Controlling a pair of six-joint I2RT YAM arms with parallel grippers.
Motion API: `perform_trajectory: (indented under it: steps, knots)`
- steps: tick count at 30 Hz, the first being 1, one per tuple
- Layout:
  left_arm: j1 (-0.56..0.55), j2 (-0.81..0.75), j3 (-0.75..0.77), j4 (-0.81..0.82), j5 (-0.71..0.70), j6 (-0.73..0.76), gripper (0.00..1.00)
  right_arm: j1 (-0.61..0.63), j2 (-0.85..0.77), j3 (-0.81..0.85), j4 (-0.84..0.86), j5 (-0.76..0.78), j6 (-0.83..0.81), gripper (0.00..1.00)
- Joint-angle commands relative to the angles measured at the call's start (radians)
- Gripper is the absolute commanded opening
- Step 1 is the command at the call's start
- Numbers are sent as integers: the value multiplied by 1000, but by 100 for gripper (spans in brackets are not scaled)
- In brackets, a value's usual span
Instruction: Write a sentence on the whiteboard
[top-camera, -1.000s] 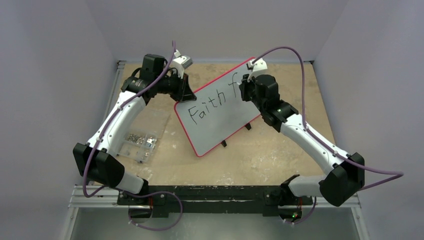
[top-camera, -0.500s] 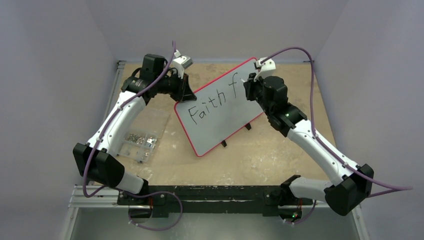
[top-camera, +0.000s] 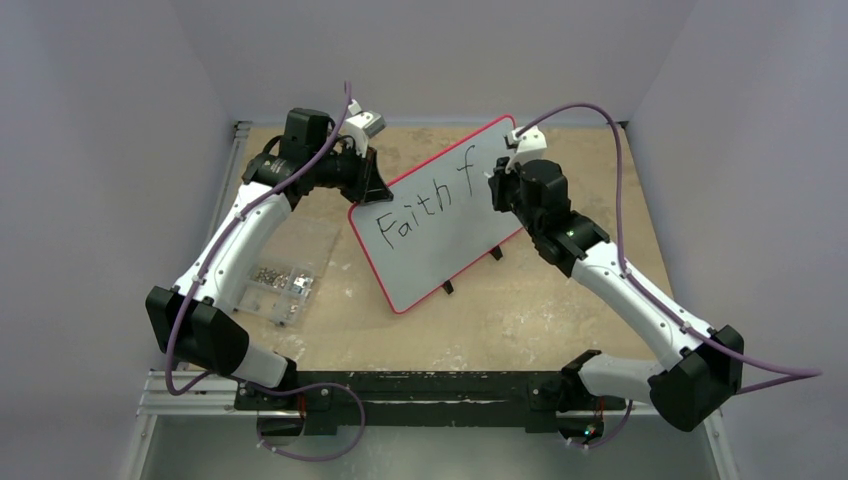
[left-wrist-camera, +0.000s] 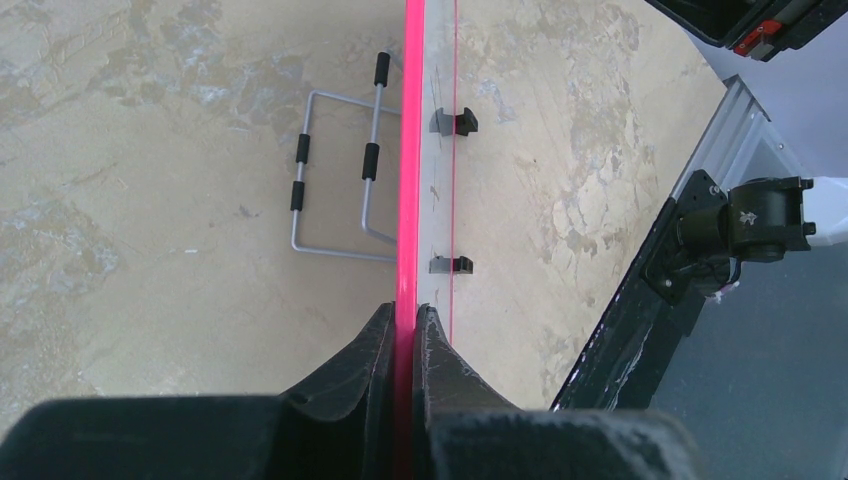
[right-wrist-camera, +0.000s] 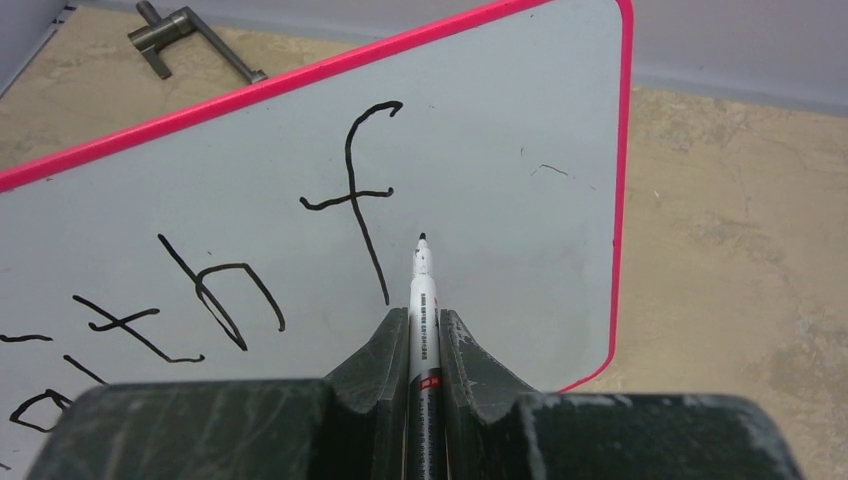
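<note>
Now that the writing (top-camera: 420, 208) reads "Faith f", the right claw (right-wrist-camera: 420, 318), clamped on the marker (right-wrist-camera: 423, 285), has shifted its tip to that letter's 3 o'clock for the next letter, while the left claw (left-wrist-camera: 405, 318) pinches the mid-table whiteboard's (top-camera: 440, 260) 10 o'clock edge.

the red-rimmed whiteboard (top-camera: 440, 262) stands tilted, turned diagonally; the sentence (top-camera: 420, 208) reads only "faith f" in black.

There is one whiteboard (top-camera: 440, 255), one marker (right-wrist-camera: 424, 300), two grippers, the left gripper (left-wrist-camera: 405, 335) and the right gripper (right-wrist-camera: 424, 340), six handwritten letters (top-camera: 412, 213), two black feet (left-wrist-camera: 455, 122) on the board, one wire stand (left-wrist-camera: 370, 160), one clear parts box (top-camera: 285, 270)
</note>
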Motion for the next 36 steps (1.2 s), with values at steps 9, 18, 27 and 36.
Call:
perform_trajectory:
  steps: [9, 18, 27, 36]
  knots:
    - [11, -49, -4, 79, -78, 47, 0, -28, -48, -6, 41, 5, 29, 0]
    - [10, -55, -6, 76, -86, 48, 0, -28, -53, -14, 44, -11, 24, 0]
    - [9, -61, -12, 82, -97, 44, 0, -28, -68, -61, 52, -24, 43, 0]
    - [9, -67, -17, 96, -90, 24, 0, -28, -90, -78, 44, 1, 33, 0]
